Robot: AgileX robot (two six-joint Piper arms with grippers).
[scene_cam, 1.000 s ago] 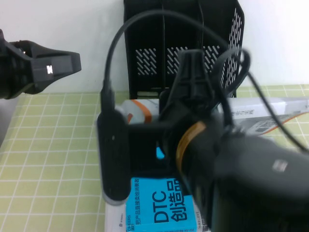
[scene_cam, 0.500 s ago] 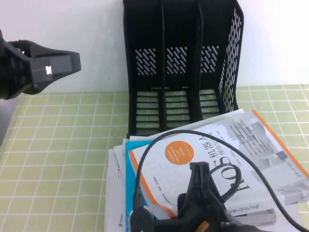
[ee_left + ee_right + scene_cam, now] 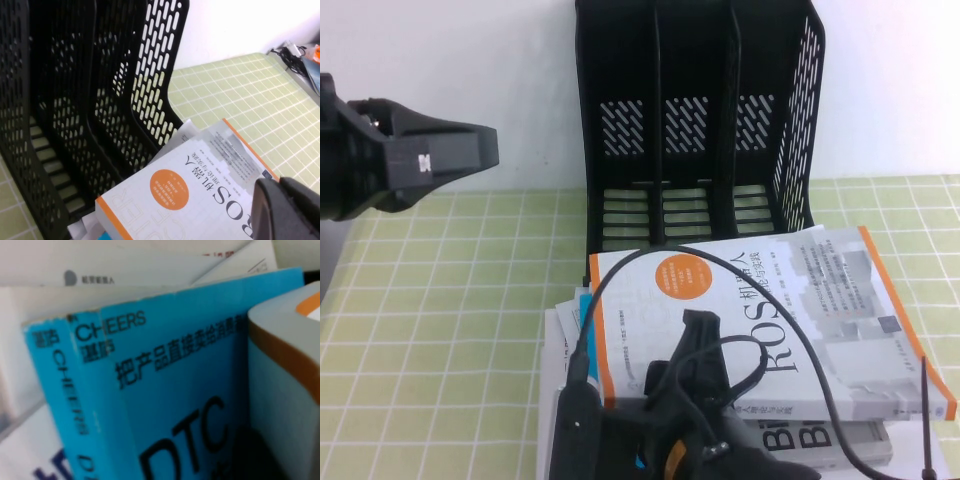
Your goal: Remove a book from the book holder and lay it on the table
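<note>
Right pincer (image 3: 692,345) gripping the book (image 3: 800,300); left pincer (image 3: 440,155) raised.

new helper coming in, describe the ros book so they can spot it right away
Start at the tall black book holder at the table's far edge. Just in front, the book is held face up over a stack. Unlike the cyan book beneath, it is white with orange edges and an orange circle.

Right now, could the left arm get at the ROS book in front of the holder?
Probably yes: the left gripper hovers at far left, the book is face up over the pile, though the right gripper still holds its near edge.
</note>
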